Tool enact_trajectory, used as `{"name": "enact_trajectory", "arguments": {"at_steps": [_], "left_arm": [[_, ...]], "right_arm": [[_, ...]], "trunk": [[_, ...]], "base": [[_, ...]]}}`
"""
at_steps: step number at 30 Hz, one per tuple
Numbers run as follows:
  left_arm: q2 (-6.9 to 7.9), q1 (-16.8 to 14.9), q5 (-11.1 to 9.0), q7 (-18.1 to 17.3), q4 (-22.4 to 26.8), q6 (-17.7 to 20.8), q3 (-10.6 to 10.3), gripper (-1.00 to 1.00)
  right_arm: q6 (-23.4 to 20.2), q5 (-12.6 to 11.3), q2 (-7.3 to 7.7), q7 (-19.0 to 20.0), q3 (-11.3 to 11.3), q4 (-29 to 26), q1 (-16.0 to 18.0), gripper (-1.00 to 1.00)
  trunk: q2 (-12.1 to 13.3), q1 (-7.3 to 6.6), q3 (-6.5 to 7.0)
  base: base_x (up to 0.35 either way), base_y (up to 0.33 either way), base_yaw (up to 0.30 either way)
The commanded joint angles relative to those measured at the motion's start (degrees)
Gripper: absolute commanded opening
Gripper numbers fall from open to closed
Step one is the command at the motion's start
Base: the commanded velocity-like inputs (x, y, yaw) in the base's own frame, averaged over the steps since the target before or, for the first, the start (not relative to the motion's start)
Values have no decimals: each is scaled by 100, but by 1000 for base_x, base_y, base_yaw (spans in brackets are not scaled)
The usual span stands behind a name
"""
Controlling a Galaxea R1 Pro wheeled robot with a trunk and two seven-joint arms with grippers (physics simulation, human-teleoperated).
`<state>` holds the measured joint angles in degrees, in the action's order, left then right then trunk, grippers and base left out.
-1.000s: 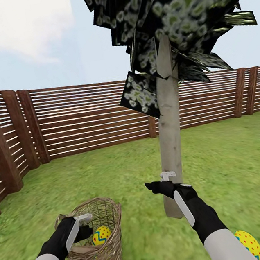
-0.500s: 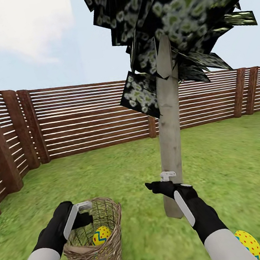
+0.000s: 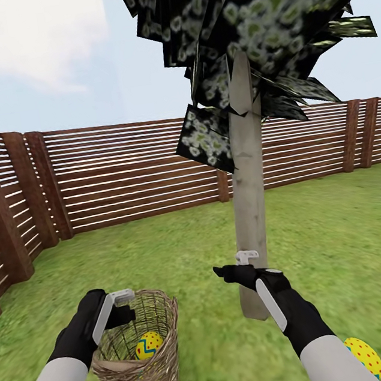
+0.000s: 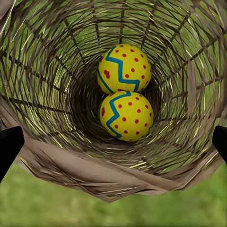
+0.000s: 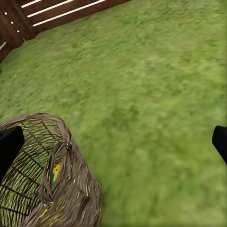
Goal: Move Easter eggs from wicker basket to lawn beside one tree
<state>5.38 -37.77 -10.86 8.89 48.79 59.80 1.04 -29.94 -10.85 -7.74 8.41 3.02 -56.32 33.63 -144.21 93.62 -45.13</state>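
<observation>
Wicker basket point(image 3: 141, 355), left hand point(image 3: 123, 306) risen above

Woven wicker, painted eggs, rough grass and slatted wood

The wicker basket point(image 4: 52, 142) is an open weave of dry tan-brown cane, matt and coarse. The two Easter eggs point(image 4: 125, 67) inside it look smooth with a soft satin sheen. The lawn point(image 3: 342, 236) is short, matt grass; the fence point(image 3: 121, 170) is brown wooden slats; the tree point(image 3: 250, 194) has a pale, flat, chalky trunk. The left gripper point(image 3: 123, 305) looks like matt black and white plastic.
</observation>
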Motion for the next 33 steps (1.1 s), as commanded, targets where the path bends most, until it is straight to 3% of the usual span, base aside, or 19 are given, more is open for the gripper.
{"name": "enact_trajectory", "arguments": {"at_steps": [1, 16, 25, 26, 33], "left_arm": [[0, -3, -61, 51, 5, 20, 2, 100], [0, -1, -62, 51, 9, 20, 2, 100], [6, 6, -66, 52, 16, 20, -6, 100], [6, 6, -66, 52, 16, 20, -7, 100], [7, 7, -66, 52, 17, 20, -7, 100]], "right_arm": [[-29, -19, -1, 3, -3, -6, 3, 100], [-29, -20, 0, 3, -3, -7, 3, 100], [-319, 11, 58, -5, -200, -33, 11, 100], [-1017, 12, 61, -5, -273, -35, 11, 100], [-1101, 14, 70, -6, -351, -29, 12, 100]], "trunk": [[-3, -1, -7], [-3, -1, -7], [-3, -1, -7], [-3, -1, -7], [-3, -1, -7]], "base": [[0, 0, 0], [0, 0, 0], [0, 0, 0], [0, 0, 0], [0, 0, 0]]}}
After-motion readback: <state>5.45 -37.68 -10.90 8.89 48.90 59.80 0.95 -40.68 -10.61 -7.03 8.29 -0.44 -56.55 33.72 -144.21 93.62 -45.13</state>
